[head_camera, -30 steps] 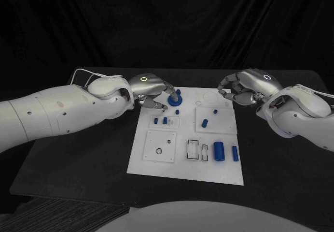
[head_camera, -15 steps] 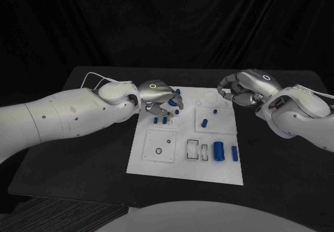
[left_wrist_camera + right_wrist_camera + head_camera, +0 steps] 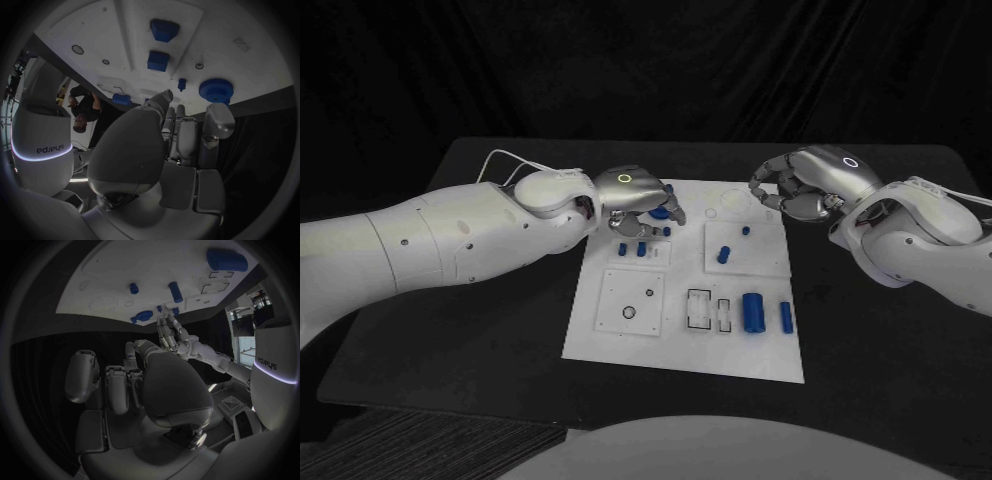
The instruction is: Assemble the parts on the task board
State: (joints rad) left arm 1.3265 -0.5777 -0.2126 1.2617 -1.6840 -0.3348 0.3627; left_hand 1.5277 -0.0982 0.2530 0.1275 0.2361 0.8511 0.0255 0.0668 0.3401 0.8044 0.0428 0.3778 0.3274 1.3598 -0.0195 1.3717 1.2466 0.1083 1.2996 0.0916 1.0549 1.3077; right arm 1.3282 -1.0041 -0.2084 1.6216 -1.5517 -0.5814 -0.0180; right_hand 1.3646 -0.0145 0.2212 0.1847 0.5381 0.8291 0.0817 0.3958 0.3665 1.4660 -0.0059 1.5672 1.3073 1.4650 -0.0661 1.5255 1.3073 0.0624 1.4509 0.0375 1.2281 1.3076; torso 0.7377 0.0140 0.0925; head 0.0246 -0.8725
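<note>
The white task board (image 3: pixel 678 345) lies in the middle of the black table. My left hand (image 3: pixel 635 198) hovers over its far left corner, fingers pointing mostly to the right and holding nothing. Just beyond its fingertips, the left wrist view has a round blue toothed part (image 3: pixel 216 90) and a small blue peg (image 3: pixel 182 83), with two blue blocks (image 3: pixel 158 60) further on. My right hand (image 3: pixel 805 185) hangs at the board's far right corner, fingers curled in, with nothing in them. A thick blue cylinder (image 3: pixel 754 312) and a slimmer one (image 3: pixel 788 317) lie near the front right.
Small blue pieces (image 3: pixel 633 250) stand in a white inset plate in front of my left hand. Another plate holds a blue peg (image 3: pixel 726 253). A square plate (image 3: pixel 630 300) and two rectangular slots (image 3: pixel 710 310) sit nearer the front. Black table (image 3: pixel 459 330) surrounds the board.
My left hand has left the round blue part's side and moved right and frontward to the small blue peg, partly hiding the round part in the head view. The left arm has reached further in. The right hand has stayed put.
</note>
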